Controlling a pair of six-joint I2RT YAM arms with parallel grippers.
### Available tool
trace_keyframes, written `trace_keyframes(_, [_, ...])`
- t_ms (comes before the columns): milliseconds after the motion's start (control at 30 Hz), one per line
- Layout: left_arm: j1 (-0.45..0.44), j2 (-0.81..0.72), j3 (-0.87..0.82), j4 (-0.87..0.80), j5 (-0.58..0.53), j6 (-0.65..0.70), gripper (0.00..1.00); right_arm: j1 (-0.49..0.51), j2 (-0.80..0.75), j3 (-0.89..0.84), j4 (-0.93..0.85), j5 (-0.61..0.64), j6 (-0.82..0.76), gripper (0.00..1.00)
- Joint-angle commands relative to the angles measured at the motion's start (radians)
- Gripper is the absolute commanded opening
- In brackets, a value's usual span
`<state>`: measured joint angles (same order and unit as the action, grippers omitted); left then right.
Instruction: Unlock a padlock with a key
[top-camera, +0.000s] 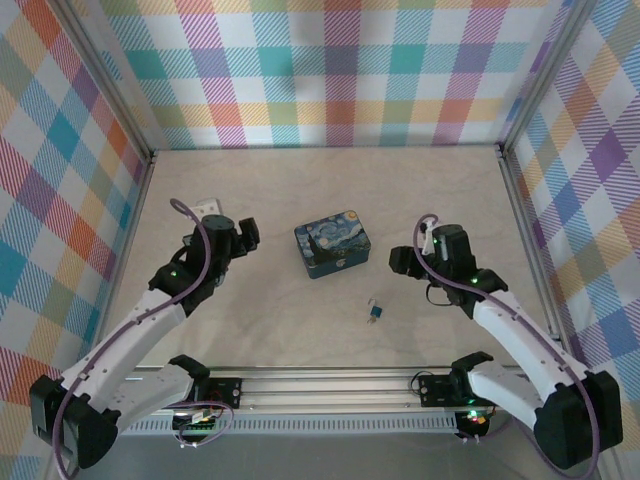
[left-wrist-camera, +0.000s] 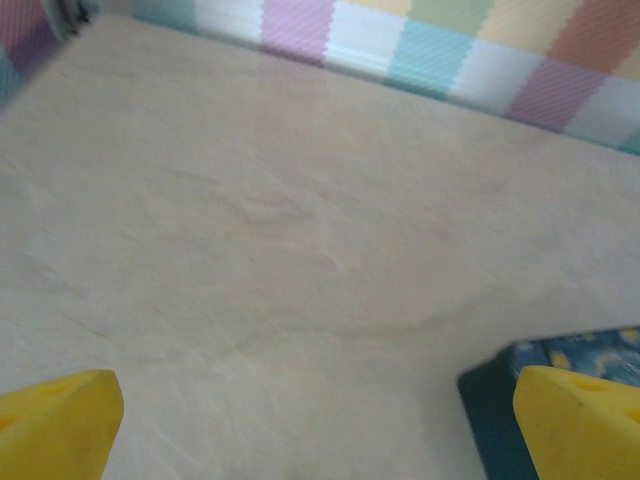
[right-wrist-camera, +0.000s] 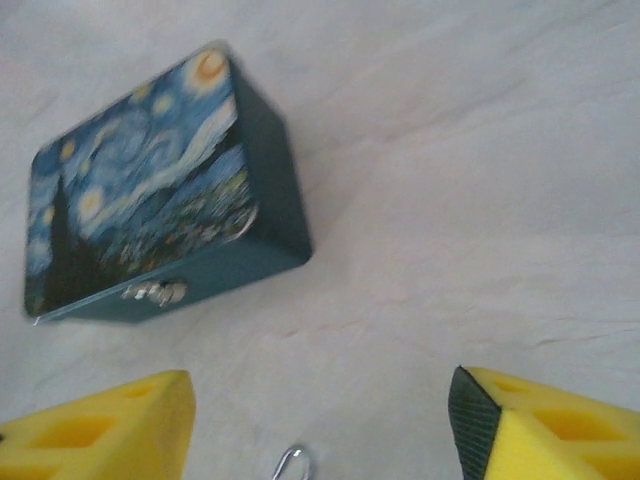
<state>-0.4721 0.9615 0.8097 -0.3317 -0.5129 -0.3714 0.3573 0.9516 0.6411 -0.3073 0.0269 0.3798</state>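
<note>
The tiny blue padlock (top-camera: 376, 314) lies on the table in front of the tin, silvery shackle (top-camera: 370, 301) pointing away from the arms. In the right wrist view just the tip of that shackle (right-wrist-camera: 292, 462) pokes in at the bottom edge. My right gripper (top-camera: 402, 263) hovers to the right of the tin, behind and right of the padlock. Its yellow fingers (right-wrist-camera: 100, 425) stand wide apart, so it is open with nothing between them. My left gripper (top-camera: 247, 234) sits left of the tin, open and empty (left-wrist-camera: 315, 430). The small key can just be made out on the near side of the padlock.
The Starry Night tin (top-camera: 332, 244) stands closed mid-table between the two grippers; its clasp side (right-wrist-camera: 155, 292) faces the right wrist, and a corner (left-wrist-camera: 495, 410) shows by the left fingers. The small white piece at the left gripper is its camera mount. Plaid walls enclose the table.
</note>
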Motion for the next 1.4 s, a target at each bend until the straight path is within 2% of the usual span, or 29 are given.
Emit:
trace_keyframes(0, [0.041, -0.024, -0.084, 0.172, -0.071, 0.144, 1.0, -0.029, -0.039, -0.022, 0.078, 0.182, -0.137, 0.81])
trace_keyframes(100, [0.106, -0.023, -0.163, 0.318, -0.06, 0.188, 1.0, -0.074, -0.055, -0.087, 0.206, 0.249, -0.19, 1.0])
trace_keyframes(233, [0.201, 0.029, -0.263, 0.491, -0.031, 0.218, 1.0, -0.173, -0.021, -0.189, 0.399, 0.252, -0.25, 1.0])
trace_keyframes(300, [0.237, 0.075, -0.273, 0.507, -0.024, 0.219, 1.0, -0.229, 0.02, -0.216, 0.468, 0.216, -0.259, 1.0])
trace_keyframes(433, [0.256, 0.17, -0.302, 0.597, 0.02, 0.343, 1.0, -0.3, 0.137, -0.262, 0.661, 0.139, -0.319, 1.0])
trace_keyframes(633, [0.291, 0.294, -0.38, 0.832, 0.132, 0.401, 1.0, -0.338, 0.279, -0.329, 1.006, 0.046, -0.337, 1.0])
trace_keyframes(767, [0.312, 0.38, -0.404, 0.985, 0.207, 0.433, 1.0, -0.343, 0.372, -0.336, 1.16, 0.017, -0.355, 1.0])
trace_keyframes(867, [0.342, 0.474, -0.403, 1.067, 0.287, 0.423, 1.0, -0.352, 0.462, -0.326, 1.21, -0.013, -0.355, 1.0])
trace_keyframes(1000, [0.357, 0.611, -0.434, 1.247, 0.333, 0.427, 1.0, -0.356, 0.59, -0.349, 1.384, -0.029, -0.354, 1.0])
trace_keyframes(1033, [0.365, 0.592, -0.43, 1.206, 0.353, 0.424, 1.0, -0.357, 0.578, -0.338, 1.345, -0.036, -0.357, 1.0])
trace_keyframes(1100, [0.371, 0.603, -0.43, 1.226, 0.365, 0.422, 1.0, -0.357, 0.58, -0.3, 1.27, -0.042, -0.359, 1.0])
trace_keyframes(1167, [0.376, 0.606, -0.392, 1.154, 0.359, 0.409, 1.0, -0.359, 0.582, -0.227, 1.125, -0.027, -0.352, 1.0])
trace_keyframes(1233, [0.404, 0.606, -0.388, 1.141, 0.407, 0.393, 1.0, -0.36, 0.583, -0.229, 1.134, -0.036, -0.356, 1.0])
trace_keyframes(1367, [0.405, 0.605, -0.388, 1.139, 0.407, 0.394, 1.0, -0.358, 0.583, -0.235, 1.146, -0.037, -0.358, 1.0])
